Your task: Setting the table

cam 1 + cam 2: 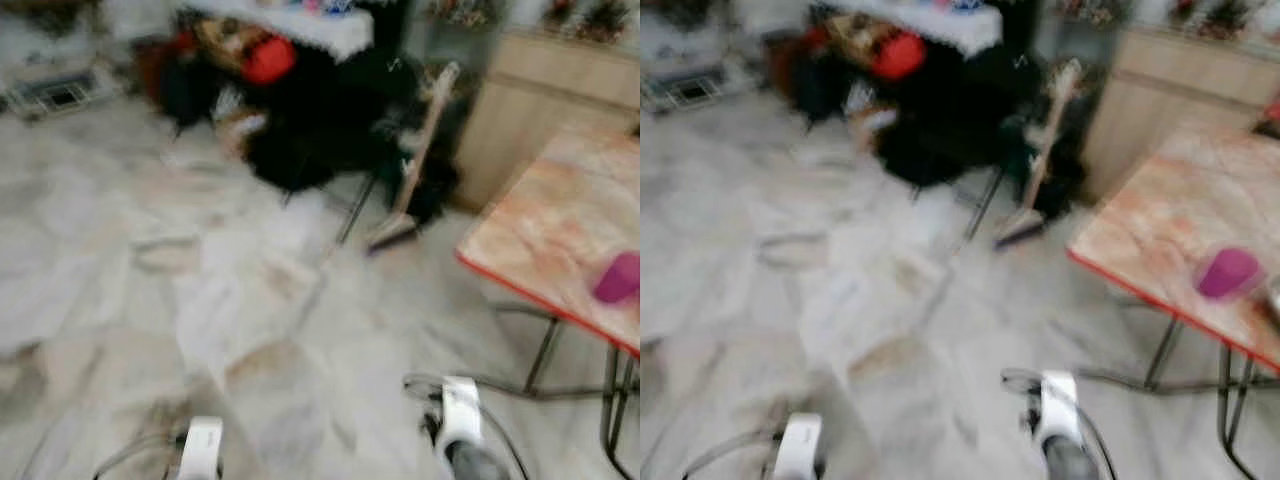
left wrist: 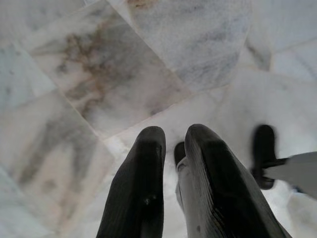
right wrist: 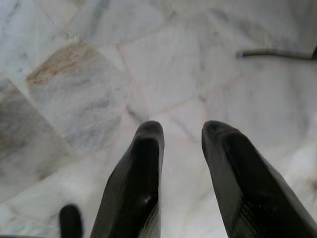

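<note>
1. Here the head views are blurred; a wide pale marble-tiled floor (image 1: 200, 300) lies open in front, with free room in the middle and to the left.
2. On the right stands a table with a peach marbled top and a thin red edge (image 1: 1160, 230) on dark metal legs; its near corner points toward the open floor.
3. A small purple cup (image 1: 1228, 272) sits on the table top, near the red front edge.
4. At the far side a black chair with bags and a red round thing (image 1: 300, 110) beside it blocks the way, and a broom with a light wooden handle (image 1: 415, 170) leans beside it, just beside a light wooden cabinet (image 1: 540, 100).
5. The left gripper (image 2: 171, 144) hangs over the floor, its black fingers almost together and holding nothing.
6. The right gripper (image 3: 182, 136) hangs over the floor too, its fingers apart and holding nothing.
</note>
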